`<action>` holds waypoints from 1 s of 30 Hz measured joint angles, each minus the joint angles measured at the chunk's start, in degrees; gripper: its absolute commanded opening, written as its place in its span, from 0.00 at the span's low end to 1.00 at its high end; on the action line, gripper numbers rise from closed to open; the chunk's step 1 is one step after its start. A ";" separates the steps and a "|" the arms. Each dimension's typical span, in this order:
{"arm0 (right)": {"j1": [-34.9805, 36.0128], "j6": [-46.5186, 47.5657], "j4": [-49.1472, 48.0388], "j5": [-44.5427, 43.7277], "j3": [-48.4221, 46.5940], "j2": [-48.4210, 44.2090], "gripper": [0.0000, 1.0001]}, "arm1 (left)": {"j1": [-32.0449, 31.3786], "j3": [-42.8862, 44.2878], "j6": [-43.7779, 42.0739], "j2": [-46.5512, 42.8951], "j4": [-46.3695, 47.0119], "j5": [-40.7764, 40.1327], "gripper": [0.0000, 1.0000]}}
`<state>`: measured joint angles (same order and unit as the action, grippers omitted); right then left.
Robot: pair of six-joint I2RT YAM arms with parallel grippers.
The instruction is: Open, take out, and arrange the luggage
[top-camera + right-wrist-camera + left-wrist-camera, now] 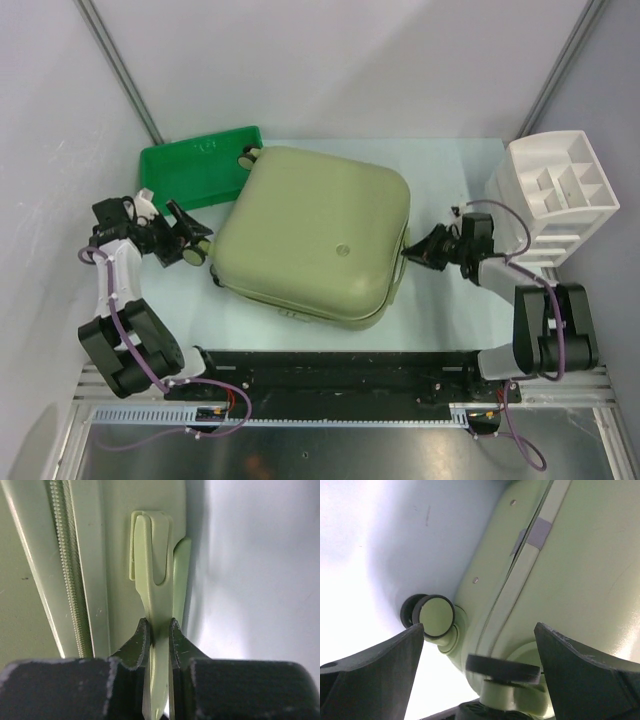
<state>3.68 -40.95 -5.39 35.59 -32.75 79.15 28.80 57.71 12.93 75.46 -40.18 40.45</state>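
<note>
**Luggage lies shut on the table, carry handle in the right gripper's pinch**

The right gripper has closed its two dark fingertips on the flat carry handle, one pad on each face of it. The handle is a slim moulded piece in the same pale olive as the shell, fixed to the shell at its slotted end. Just beside it run the fine zipper teeth along a smooth raised band.

The step in hand looks like moving the case by its handle. To do it well, the handle should be drawn slowly, because a thin, slick grip could slip out of a pinch this narrow.

The left gripper stands wide open at the opposite end, holding nothing. Its fingers sit either side of a corner bearing two small wheels with black tyres and pale hubs. Pressing there would likely help steady the case during the move.

The luggage sits mid-table, flat on one broad face. It is a hard, matte shell with soft corners and a small round badge on top. A flat green tray lies at its far left, partly under one corner, and a white compartmented organizer stands well apart at the far right.
</note>
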 measured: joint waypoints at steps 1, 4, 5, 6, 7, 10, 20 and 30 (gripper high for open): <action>-1.01 1.38 0.15 -1.22 -2.01 1.60 0.00 | -0.33 0.00 -0.02 0.15 -0.02 0.33 0.96; -3.37 5.38 0.61 -4.24 -7.69 5.81 0.00 | -3.54 0.00 0.00 0.24 0.00 0.76 0.95; -3.98 6.54 0.59 -5.33 -9.27 6.88 0.00 | -4.70 0.00 0.00 0.28 0.04 0.94 0.95; -4.52 7.54 0.57 -6.34 -10.54 7.61 0.12 | -6.14 0.00 0.02 0.35 0.13 1.05 0.95; -5.05 8.61 0.63 -7.19 -11.50 8.00 0.26 | -7.82 0.00 0.09 0.55 0.35 1.38 0.95; -6.64 10.23 0.72 -7.72 -13.79 7.80 0.62 | -11.47 0.00 0.46 1.31 1.60 1.97 0.95; -5.88 18.95 5.27 -0.55 -19.04 -10.32 0.92 | -17.31 0.02 6.23 4.22 13.38 0.94 0.93; 8.94 45.31 31.45 7.23 -24.50 -25.49 0.85 | -24.79 -0.04 19.32 5.16 31.21 -0.55 0.88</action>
<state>12.62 4.36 26.06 42.83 -57.25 53.67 4.01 57.67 32.25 80.62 -8.97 39.90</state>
